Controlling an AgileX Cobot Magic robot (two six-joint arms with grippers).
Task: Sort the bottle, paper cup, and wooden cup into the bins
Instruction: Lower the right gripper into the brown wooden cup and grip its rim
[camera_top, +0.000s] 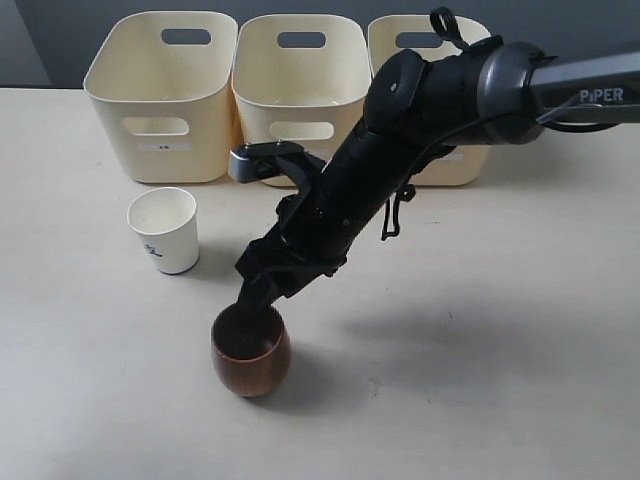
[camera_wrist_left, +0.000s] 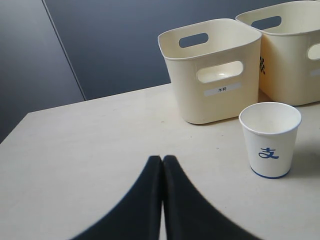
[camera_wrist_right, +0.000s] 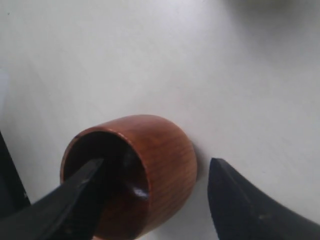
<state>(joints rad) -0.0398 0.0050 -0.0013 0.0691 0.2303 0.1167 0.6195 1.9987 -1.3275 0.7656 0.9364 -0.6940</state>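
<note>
With one finger inside the wooden cup (camera_wrist_right: 150, 170), right claw (camera_wrist_right: 155, 195) astride its wall.

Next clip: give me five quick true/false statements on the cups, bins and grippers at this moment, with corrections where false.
1. The right gripper straddles the wooden cup wall, one finger inside, one outside. True.
2. The paper cup lies on its side. False: it stands upright on the table, mouth up.
3. The left gripper is shut and holds nothing. True.
4. The wooden cup is already in a bin. False: it stands on the table, in front of the bins.
5. The right gripper has clamped the wooden cup. False: the jaws are open, with the outer finger clear of the cup.
</note>
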